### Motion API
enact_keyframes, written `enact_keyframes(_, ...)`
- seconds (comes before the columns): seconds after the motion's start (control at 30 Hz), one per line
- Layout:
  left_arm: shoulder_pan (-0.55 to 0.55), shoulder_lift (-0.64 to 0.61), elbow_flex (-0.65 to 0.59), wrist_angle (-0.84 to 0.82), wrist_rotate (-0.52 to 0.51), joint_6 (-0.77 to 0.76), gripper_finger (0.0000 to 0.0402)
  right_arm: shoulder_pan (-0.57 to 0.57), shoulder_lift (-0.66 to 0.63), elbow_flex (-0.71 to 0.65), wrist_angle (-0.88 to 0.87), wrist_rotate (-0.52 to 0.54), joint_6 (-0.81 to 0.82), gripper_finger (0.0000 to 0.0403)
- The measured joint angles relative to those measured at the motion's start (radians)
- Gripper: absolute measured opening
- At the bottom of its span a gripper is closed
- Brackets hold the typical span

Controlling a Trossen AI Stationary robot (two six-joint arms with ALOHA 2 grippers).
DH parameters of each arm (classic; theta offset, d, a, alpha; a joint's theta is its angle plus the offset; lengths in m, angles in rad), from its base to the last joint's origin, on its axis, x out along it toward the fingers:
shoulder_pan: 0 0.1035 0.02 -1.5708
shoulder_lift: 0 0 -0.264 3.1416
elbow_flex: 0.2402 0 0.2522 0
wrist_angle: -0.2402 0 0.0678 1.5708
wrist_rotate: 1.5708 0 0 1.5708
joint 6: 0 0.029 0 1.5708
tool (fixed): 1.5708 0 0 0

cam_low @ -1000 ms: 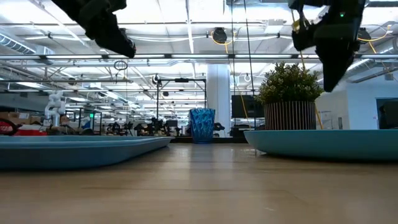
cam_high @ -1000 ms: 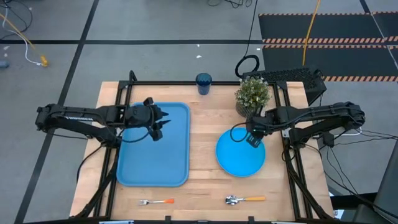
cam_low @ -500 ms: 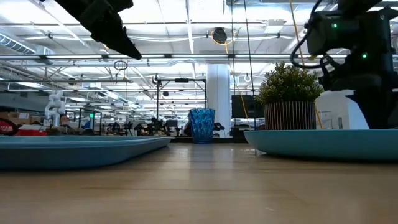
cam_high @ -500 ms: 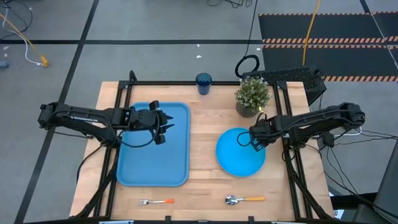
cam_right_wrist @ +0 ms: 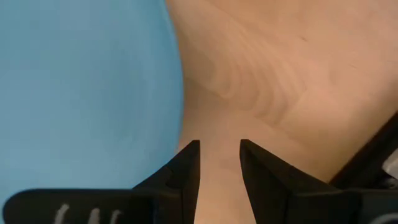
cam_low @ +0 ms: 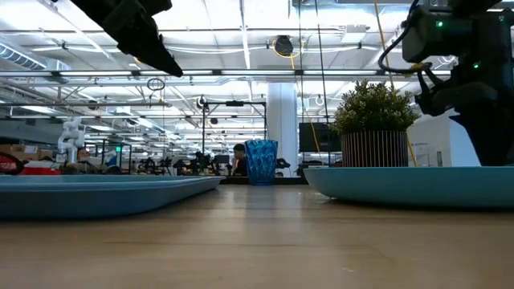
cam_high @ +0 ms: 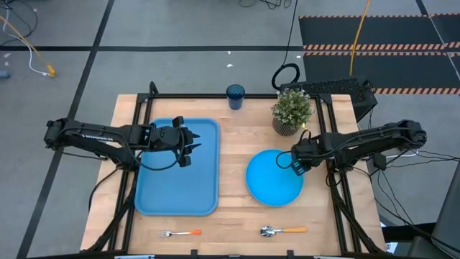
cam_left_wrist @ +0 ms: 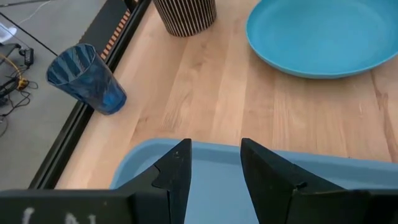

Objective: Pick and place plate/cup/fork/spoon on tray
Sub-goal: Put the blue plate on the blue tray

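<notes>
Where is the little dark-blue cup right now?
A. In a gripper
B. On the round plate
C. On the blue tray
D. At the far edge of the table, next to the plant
D: the cup stands on bare wood at the table's back edge, beside the potted plant, off the tray.

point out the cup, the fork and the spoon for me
cup [cam_high: 235, 96], high view, on its open top
fork [cam_high: 180, 234], high view, on the middle of its length
spoon [cam_high: 283, 231], high view, where bowl meets handle
</notes>
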Motion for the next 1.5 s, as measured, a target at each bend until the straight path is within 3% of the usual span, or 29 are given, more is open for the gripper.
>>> enact_keyframes(0.3, 0.000, 0.000, 0.000, -0.004, 0.000, -0.039, 0.0143, 0.001, -0.018, 0.000, 0.079, 0.047, -0.011, 0.0111)
enact_keyframes(0.63, 0.000, 0.000, 0.000, -0.010, 0.000, -0.043, 0.0143, 0.004, 0.081, 0.001, 0.128, 0.051, -0.062, 0.0164)
enact_keyframes(0.93, 0.000, 0.000, 0.000, -0.023, 0.000, -0.043, 0.0143, 0.004, 0.155, 0.001, 0.232, 0.051, -0.122, 0.0158)
enact_keyframes(1.23, 0.000, 0.000, 0.000, -0.031, 0.000, -0.048, 0.0143, 0.004, 0.232, 0.001, 0.304, 0.051, -0.183, 0.0120)
enact_keyframes(1.5, 0.000, 0.000, -0.001, -0.031, 0.000, -0.050, 0.0143, 0.004, 0.260, 0.004, 0.319, 0.046, -0.239, 0.0013)
